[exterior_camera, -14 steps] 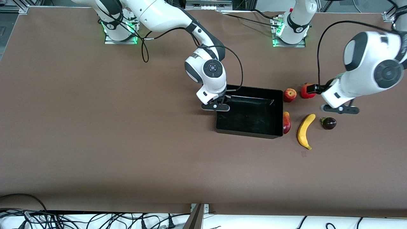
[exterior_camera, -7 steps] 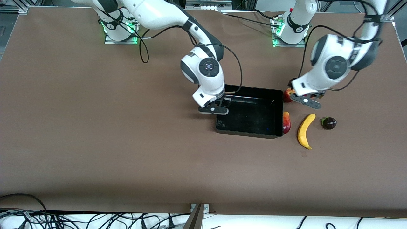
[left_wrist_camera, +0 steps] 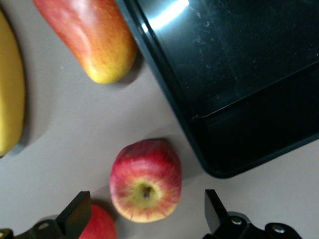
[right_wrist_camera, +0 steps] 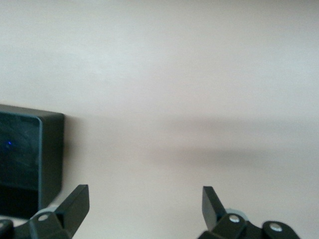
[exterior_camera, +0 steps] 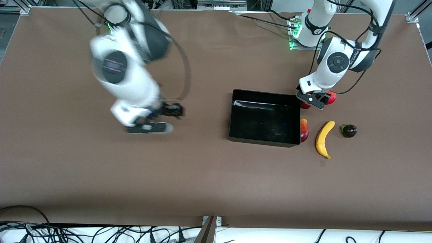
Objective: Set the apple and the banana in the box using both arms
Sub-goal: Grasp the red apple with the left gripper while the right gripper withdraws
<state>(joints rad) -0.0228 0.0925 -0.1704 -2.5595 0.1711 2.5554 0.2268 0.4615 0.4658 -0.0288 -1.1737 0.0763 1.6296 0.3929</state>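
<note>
The apple (left_wrist_camera: 145, 186) lies on the table by the box's corner, red with a yellow dimple. My left gripper (left_wrist_camera: 144, 219) hangs open over it, one finger on each side, not touching. In the front view the left gripper (exterior_camera: 312, 101) covers nearly all of the apple (exterior_camera: 303, 105). The banana (exterior_camera: 324, 139) lies nearer the front camera, beside the black box (exterior_camera: 263, 118), which holds nothing. The banana (left_wrist_camera: 10, 84) shows at the edge of the left wrist view. My right gripper (exterior_camera: 148, 128) is open over bare table toward the right arm's end, away from the box (right_wrist_camera: 30, 164).
A plain red round fruit (exterior_camera: 332, 98) sits right beside the apple, close to one left finger (left_wrist_camera: 77, 219). A red-yellow mango-shaped fruit (exterior_camera: 304, 130) lies against the box wall. A dark purple fruit (exterior_camera: 349, 130) sits beside the banana.
The right gripper, shut at the box's wall a second ago, has opened and swung away toward the right arm's end. The left arm has come in from the table's end and lowered over the apple.
</note>
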